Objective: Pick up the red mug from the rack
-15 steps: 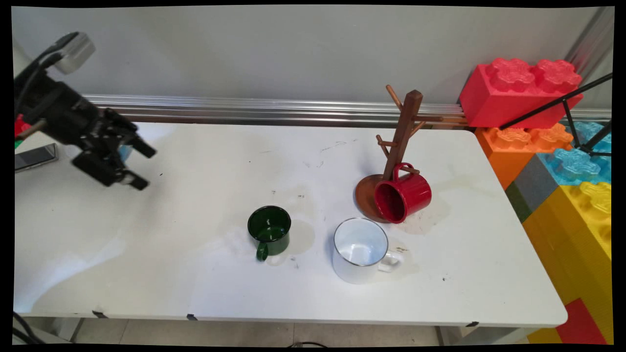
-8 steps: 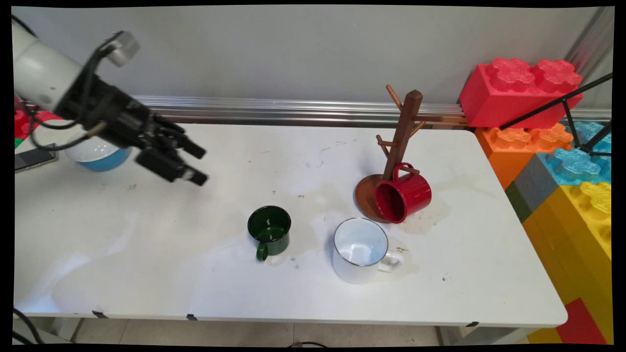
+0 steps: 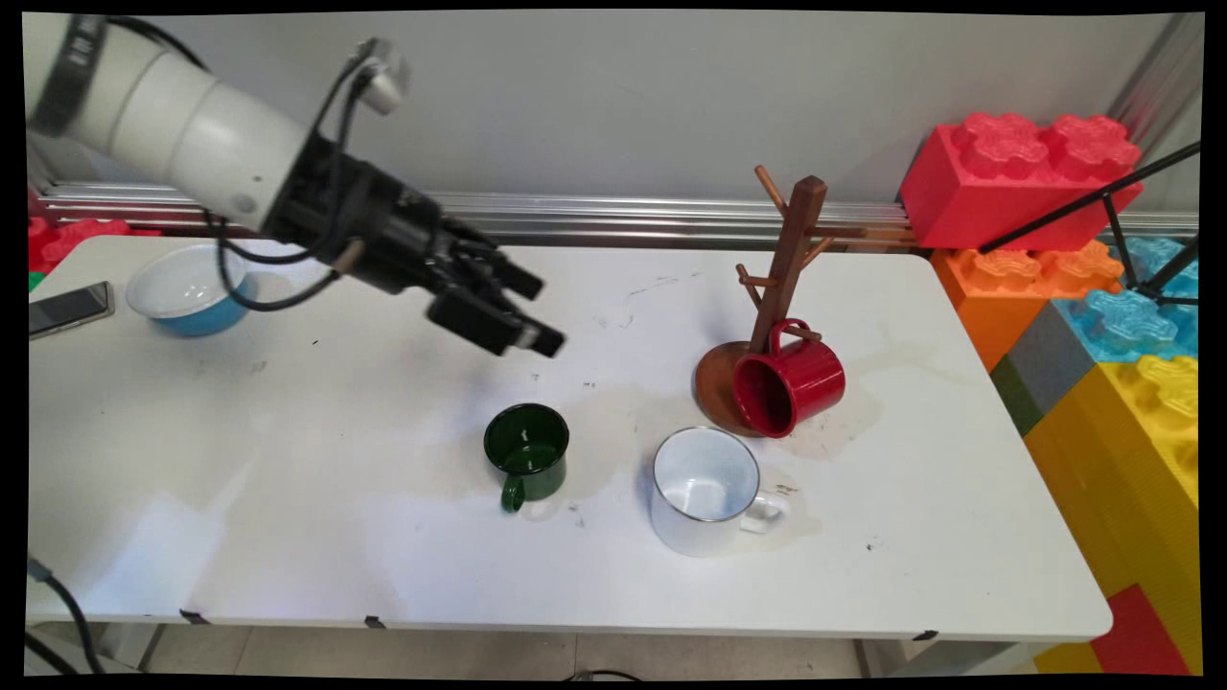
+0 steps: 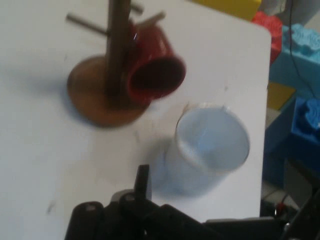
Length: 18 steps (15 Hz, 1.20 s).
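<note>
Three mugs are seen: one green mug point(image 3: 527, 450), one white mug point(image 3: 706, 491), one red mug point(image 3: 790, 381); one mug tree point(image 3: 784, 278), one bowl point(image 3: 184, 288), one phone point(image 3: 67, 309).

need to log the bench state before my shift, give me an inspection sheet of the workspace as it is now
surface: white table, scuffed and stained, a few dark specks
things: green mug upright, handle toward the near edge; white mug upright to its right; red mug hanging by its handle on the mug tree, mouth toward the camera
clutter: blue bowl and phone at the far left
pincer: pincer open, holding nothing, in the air behind the green mug
cables: black cables looped round the arm's wrist
surroundings: grey wall, metal rail, giant toy bricks stacked at the right
</note>
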Each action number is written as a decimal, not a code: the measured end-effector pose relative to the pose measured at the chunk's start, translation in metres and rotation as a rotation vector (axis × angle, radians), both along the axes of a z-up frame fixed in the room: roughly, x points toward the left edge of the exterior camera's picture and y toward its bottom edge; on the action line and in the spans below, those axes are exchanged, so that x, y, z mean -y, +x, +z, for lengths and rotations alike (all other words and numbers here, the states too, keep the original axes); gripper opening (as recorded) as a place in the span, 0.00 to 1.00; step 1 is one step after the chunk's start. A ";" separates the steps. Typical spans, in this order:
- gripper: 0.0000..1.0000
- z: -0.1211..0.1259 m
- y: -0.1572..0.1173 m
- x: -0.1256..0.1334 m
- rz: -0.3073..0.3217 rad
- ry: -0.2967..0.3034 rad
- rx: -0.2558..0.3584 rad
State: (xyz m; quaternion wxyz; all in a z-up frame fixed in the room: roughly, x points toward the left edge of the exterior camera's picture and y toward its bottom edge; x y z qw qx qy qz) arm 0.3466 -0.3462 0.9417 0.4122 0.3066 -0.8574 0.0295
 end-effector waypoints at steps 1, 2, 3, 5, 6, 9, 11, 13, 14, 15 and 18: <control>1.00 0.002 -0.013 0.000 -0.006 -0.015 -0.002; 1.00 0.004 -0.024 0.001 -0.009 -0.024 -0.003; 1.00 0.004 -0.031 0.001 -0.009 -0.029 -0.004; 1.00 0.006 -0.048 0.002 -0.002 -0.035 -0.005; 1.00 0.006 -0.058 0.002 0.005 -0.036 -0.004; 1.00 0.001 -0.087 0.004 0.047 -0.021 0.006; 1.00 -0.005 -0.098 0.006 0.081 0.002 0.014; 1.00 -0.019 -0.108 0.011 0.136 0.041 0.023; 1.00 -0.026 -0.112 0.013 0.157 0.055 0.025; 1.00 -0.034 -0.116 0.016 0.180 0.069 0.026; 1.00 -0.056 -0.126 0.024 0.234 0.102 0.016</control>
